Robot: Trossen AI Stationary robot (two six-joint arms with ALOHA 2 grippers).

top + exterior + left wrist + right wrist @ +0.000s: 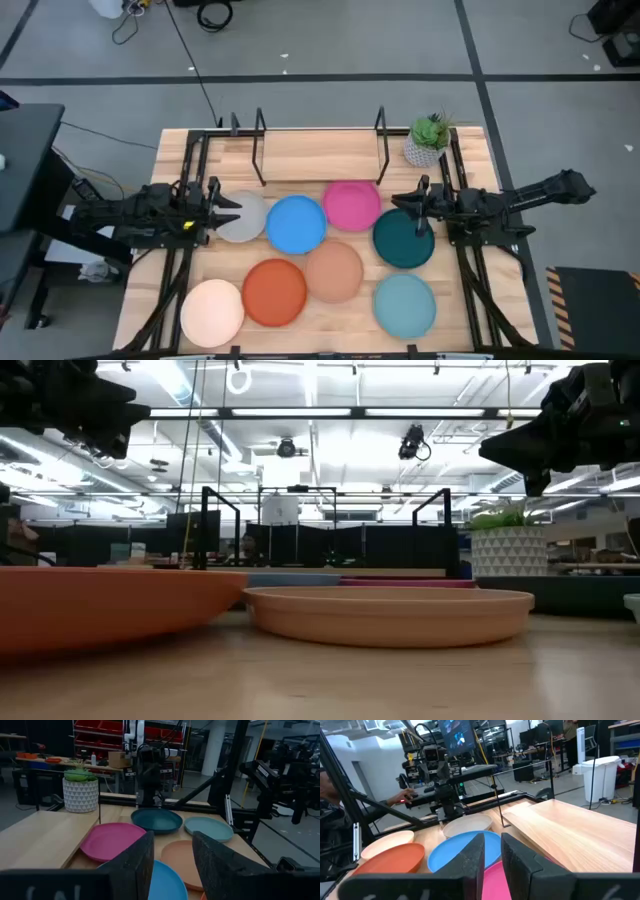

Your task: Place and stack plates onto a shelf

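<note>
From above we see all eight plates lying flat on the table in front of the shelf (320, 152), none on it: grey-white plate (243, 216), blue plate (296, 223), pink plate (352, 205), dark teal plate (402, 238), orange plate (274, 292), tan plate (334, 271), light teal plate (404, 304) and cream plate (212, 312).

The low view gives us only the orange and tan rims up close. It also shows that the shelf's light-wood board sits slightly raised between thin black posts, beside a potted plant (429, 140).

The left gripper (226, 209) hovers over the grey-white plate; its wrist view shows the fingers (137, 865) parted and empty. The right gripper (405, 205) hangs over the dark teal plate's edge, fingers slightly apart, holding nothing.
</note>
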